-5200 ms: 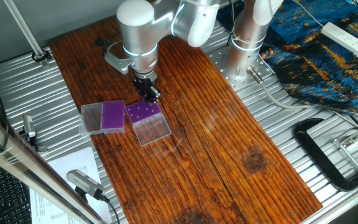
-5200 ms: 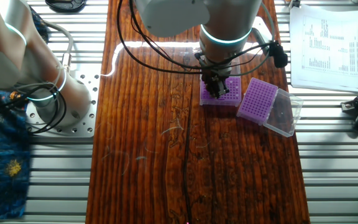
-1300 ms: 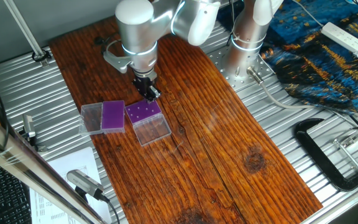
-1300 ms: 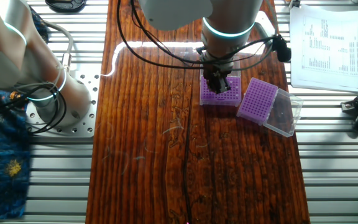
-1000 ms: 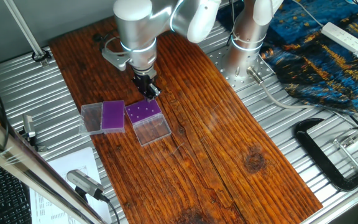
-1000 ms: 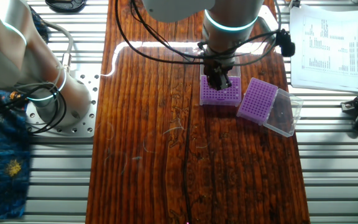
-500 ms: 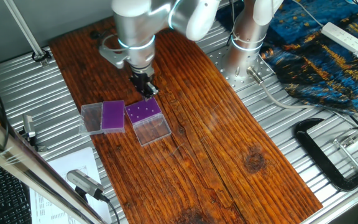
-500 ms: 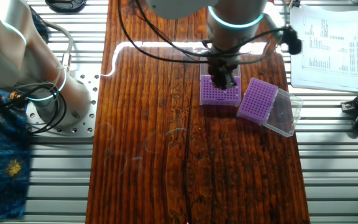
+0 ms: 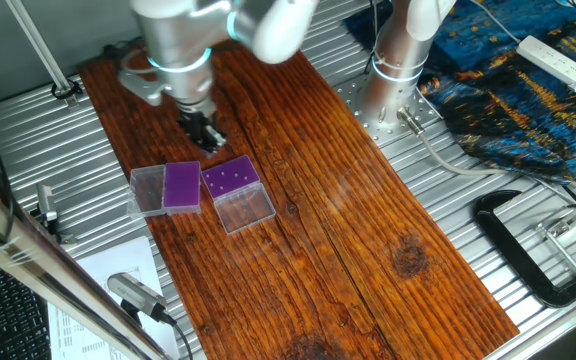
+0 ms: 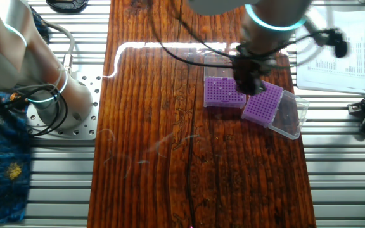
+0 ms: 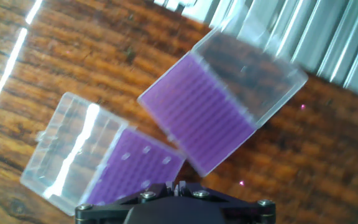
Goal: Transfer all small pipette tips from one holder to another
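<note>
The lighter-purple holder point(image 9: 231, 178) carries several small pipette tips point(image 11: 146, 149), seen as pale dots, and its clear lid point(image 9: 247, 208) lies open beside it. Left of it in one fixed view sits the darker-purple rack point(image 9: 181, 186) with its own clear lid point(image 9: 148, 190). My gripper point(image 9: 208, 143) hangs above the gap between the two racks. In the other fixed view the gripper point(image 10: 252, 90) is over the inner edge of the darker rack point(image 10: 263, 101). In the hand view the gripper point(image 11: 178, 185) has its fingers pressed together with a pale sliver between them.
Both racks stand on a dark wooden board point(image 9: 348, 230) laid over a ribbed metal table. Printed paper point(image 10: 331, 44) lies just beyond the darker rack's lid. A black clamp point(image 9: 528, 250) and the arm's base point(image 9: 398, 70) are at the far side.
The gripper has lifted off the lighter holder and swung sideways toward the darker rack, fingers still together. The racks have not moved.
</note>
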Robot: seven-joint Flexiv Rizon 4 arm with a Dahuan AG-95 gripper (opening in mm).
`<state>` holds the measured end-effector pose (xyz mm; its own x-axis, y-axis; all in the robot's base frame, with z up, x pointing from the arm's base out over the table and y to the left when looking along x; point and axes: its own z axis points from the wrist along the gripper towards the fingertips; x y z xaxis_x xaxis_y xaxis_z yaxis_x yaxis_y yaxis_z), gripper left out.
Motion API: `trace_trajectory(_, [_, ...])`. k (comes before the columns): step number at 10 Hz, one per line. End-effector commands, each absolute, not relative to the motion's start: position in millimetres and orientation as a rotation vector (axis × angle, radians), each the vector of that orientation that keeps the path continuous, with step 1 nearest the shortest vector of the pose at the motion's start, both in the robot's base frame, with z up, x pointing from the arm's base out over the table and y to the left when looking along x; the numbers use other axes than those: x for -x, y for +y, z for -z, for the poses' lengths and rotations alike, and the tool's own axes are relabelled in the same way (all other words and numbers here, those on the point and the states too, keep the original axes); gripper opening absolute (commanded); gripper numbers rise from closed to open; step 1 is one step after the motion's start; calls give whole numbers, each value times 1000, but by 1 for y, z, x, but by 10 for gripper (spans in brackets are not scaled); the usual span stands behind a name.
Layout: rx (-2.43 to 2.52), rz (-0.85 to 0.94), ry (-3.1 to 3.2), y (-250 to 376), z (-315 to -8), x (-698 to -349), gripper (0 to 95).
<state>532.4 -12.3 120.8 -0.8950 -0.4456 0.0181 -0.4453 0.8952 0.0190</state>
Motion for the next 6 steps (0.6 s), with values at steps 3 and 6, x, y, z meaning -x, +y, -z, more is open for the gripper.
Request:
trace_trajectory(3, [-835, 23, -3011, -38, -113, -569, 0])
trace_trajectory(6, [-850, 44, -3018, -45, -101, -580, 0])
